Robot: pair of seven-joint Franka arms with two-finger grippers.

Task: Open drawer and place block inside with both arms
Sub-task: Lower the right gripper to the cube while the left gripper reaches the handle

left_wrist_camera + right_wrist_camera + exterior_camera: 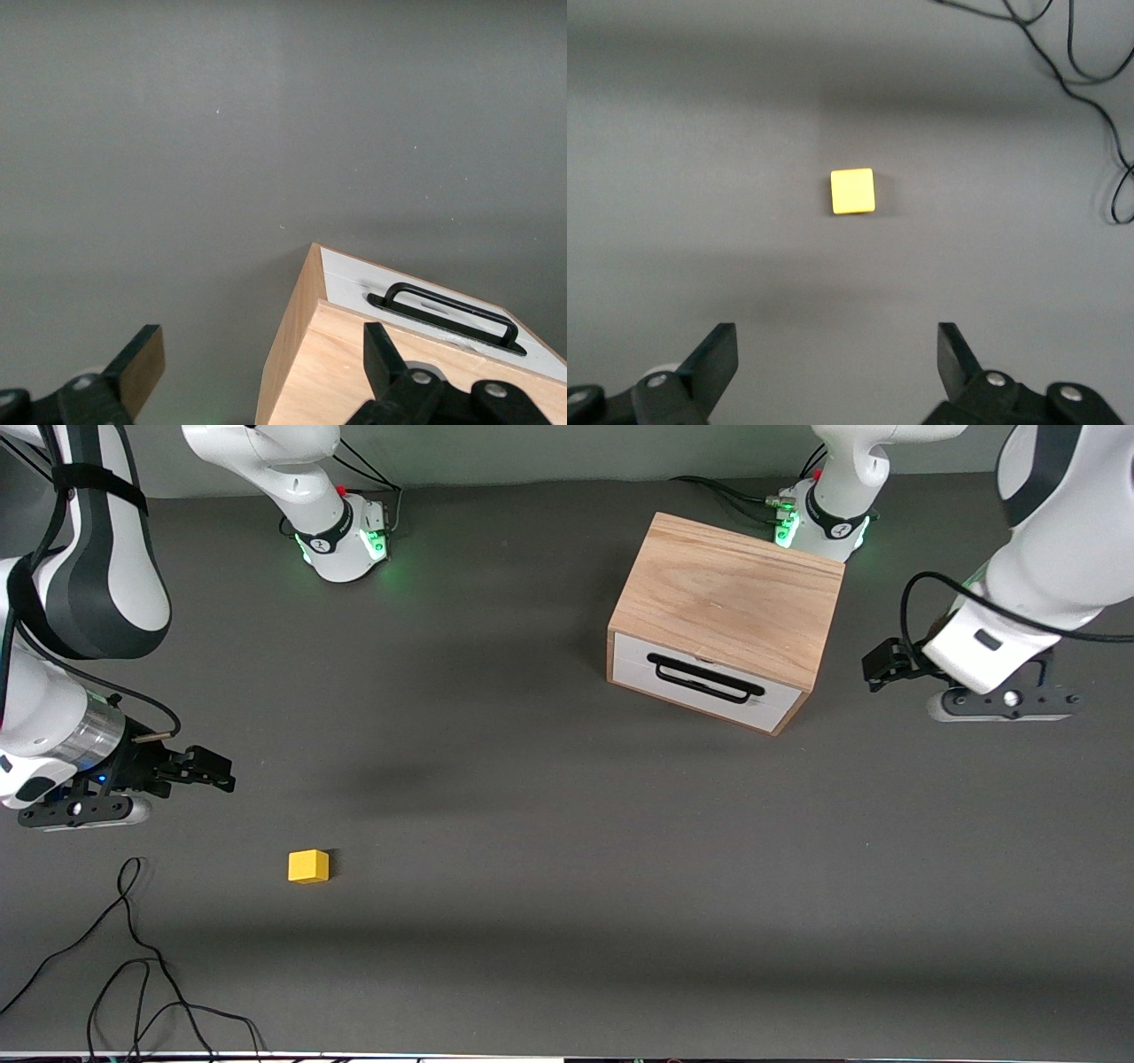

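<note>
Front view puts the drawer [704,680] shut in its oak box [731,598] toward the left arm's end of the table, its white face turned toward the camera and slightly toward the right arm's end, the long black handle [706,678] running level across that face. The block [308,865] lies flat on the table [567,886] toward the right arm's end, nearer the camera than the box and well apart from it. The right gripper [837,354] hovers with fingers spread wide, holding nothing, the block clear of its tips. The left gripper [261,359] hangs beside the box, fingers wide apart and empty, one tip over the box top. Loose black cable [133,965] trails near the block.
</note>
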